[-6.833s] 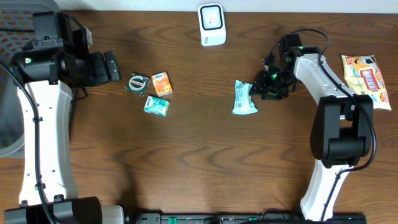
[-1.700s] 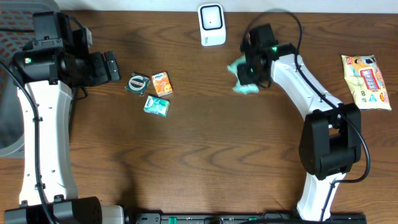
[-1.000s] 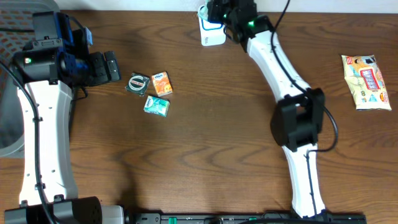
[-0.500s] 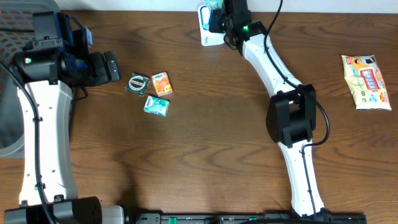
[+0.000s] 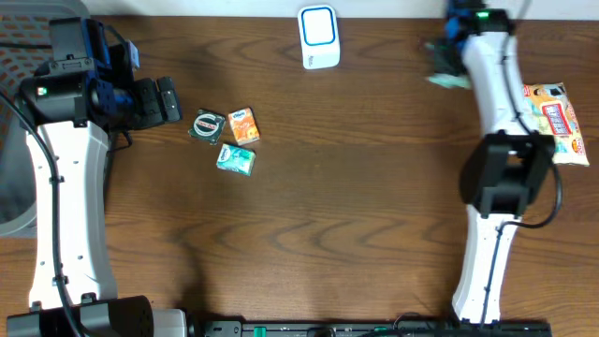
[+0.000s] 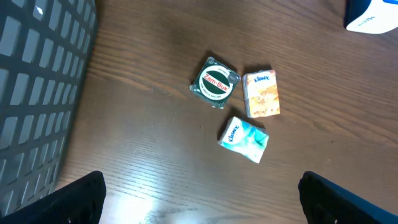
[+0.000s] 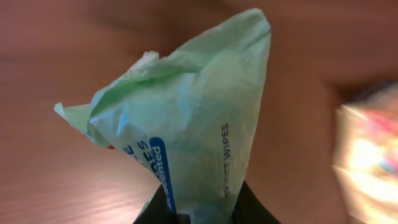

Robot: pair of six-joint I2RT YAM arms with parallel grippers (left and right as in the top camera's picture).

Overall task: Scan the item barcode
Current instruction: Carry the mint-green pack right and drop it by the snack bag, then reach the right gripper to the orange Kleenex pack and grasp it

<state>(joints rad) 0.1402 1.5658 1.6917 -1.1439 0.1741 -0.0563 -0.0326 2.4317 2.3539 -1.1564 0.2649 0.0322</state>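
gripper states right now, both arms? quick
Left gripper: open, holding nothing.
Right gripper: closed on the green wipes pack.

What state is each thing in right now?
wet wipes pack, held, crumpled
right gripper, shut on wet wipes pack
left gripper, open, empty
Zam-Buk tin, closed, lying flat
orange Kleenex pack, lying flat
teal Kleenex pack, lying flat
snack bag, lying flat
scanner, upright

In the right wrist view the wipes packet (image 7: pixel 186 124) runs off the bottom edge, and we see only dark slivers of the right hand (image 7: pixel 202 214). The tabletop (image 7: pixel 74 37) behind it and the snack bag (image 7: pixel 367 155) at the right edge are blurred. The left hand (image 6: pixel 200 211) shows only fingertips (image 6: pixel 78 199) in the bottom corners. The scanner (image 6: pixel 373 15) is cropped.
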